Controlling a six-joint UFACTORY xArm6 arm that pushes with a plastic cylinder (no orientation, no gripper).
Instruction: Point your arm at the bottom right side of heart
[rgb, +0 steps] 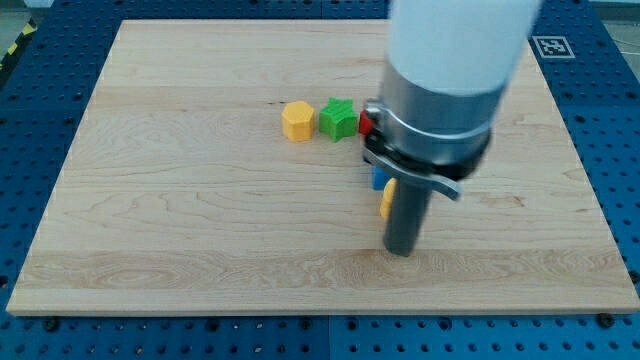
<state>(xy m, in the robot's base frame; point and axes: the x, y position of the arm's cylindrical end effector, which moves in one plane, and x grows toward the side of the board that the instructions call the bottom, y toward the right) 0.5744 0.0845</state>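
Observation:
My rod comes down from the arm at the view's upper right, and my tip (400, 251) rests on the wooden board (200, 220) right of centre. A yellow block (386, 199) shows only as a sliver just left of the rod, above the tip; its shape cannot be made out. A blue block (379, 180) peeks out above it, mostly hidden by the arm. A red block (366, 124) is partly hidden behind the arm's collar. A green star-like block (338, 119) and a yellow hexagonal block (297, 121) stand in a row to the left of the red one. No heart shape can be made out.
The board lies on a blue perforated table (40, 60). A black-and-white marker tag (549, 45) sits at the view's top right, off the board. The arm's white body (455, 50) covers part of the board's upper right.

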